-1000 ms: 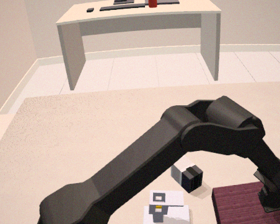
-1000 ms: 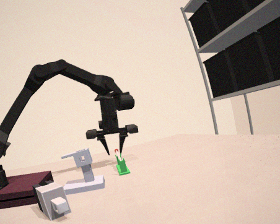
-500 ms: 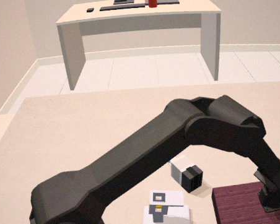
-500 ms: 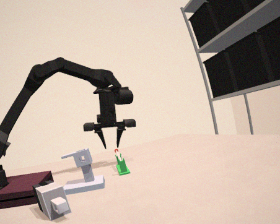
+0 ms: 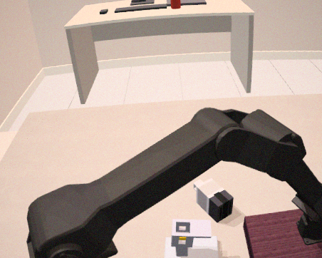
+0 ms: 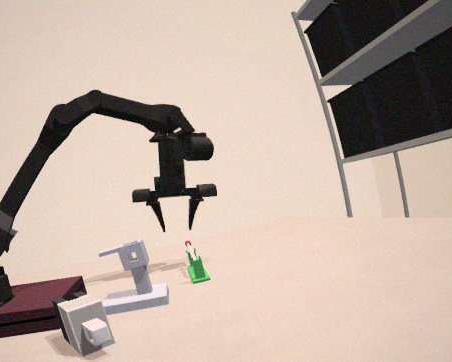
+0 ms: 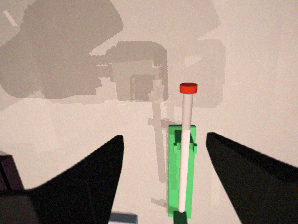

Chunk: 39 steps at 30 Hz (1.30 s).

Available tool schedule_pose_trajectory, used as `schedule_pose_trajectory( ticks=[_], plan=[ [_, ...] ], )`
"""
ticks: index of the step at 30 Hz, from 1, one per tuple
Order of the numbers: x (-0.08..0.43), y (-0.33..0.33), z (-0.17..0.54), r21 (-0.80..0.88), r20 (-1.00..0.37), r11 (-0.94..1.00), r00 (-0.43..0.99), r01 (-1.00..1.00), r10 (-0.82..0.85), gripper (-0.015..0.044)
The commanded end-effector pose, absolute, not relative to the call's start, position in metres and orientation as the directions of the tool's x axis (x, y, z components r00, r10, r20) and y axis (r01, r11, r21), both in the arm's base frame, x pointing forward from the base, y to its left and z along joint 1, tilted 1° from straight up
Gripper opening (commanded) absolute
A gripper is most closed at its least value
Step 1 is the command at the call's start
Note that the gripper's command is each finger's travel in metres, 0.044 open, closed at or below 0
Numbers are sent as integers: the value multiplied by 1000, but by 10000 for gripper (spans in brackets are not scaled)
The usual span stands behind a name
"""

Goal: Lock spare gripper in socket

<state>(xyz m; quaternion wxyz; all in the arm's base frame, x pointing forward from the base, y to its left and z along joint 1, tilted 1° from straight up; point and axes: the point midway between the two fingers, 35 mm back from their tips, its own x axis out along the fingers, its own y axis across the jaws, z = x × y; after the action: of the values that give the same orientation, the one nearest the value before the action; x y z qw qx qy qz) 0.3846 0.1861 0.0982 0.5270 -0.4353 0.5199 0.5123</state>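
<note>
The lock pin, a white rod (image 6: pixel 190 251) (image 7: pixel 185 160) with a red head, leans in a green stand (image 6: pixel 199 271) (image 7: pixel 174 170). My gripper (image 6: pixel 177 230) (image 7: pixel 164 139) is open and empty above it; in the wrist view the pin lies between the two fingers, nearer the right one, touching neither. The pale grey mount (image 5: pixel 199 227) (image 6: pixel 142 281) stands upright with its square socket opening showing and no pin visible in it. The spare gripper (image 5: pixel 209 189) (image 6: pixel 79 320), a grey-white block with a black end and a square spigot, lies near the mount.
The arm stands on a dark red block (image 5: pixel 271 231) (image 6: pixel 45 295) beside the mount and spare gripper. The green stand is on the mount's far side from that block. A desk (image 5: pixel 160 13) and a shelf rack (image 6: pixel 385 55) are in the background.
</note>
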Motion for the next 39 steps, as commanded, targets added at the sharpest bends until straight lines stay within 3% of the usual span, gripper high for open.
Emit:
schedule_pose_trajectory(
  ticks=[1, 6, 12, 21, 39],
  plan=[
    [384, 184, 99, 73, -994, 96, -65, -993, 87, 305],
    [390, 136, 152, -37, -994, 98, 47, -994, 98, 180],
    [390, 128, 158, -55, -993, 99, 64, -994, 98, 180],
    [394, 128, 91, -54, -993, 99, 64, -994, 98, 180],
    [396, 128, 66, -54, -993, 99, 64, -994, 98, 180]
  ],
)
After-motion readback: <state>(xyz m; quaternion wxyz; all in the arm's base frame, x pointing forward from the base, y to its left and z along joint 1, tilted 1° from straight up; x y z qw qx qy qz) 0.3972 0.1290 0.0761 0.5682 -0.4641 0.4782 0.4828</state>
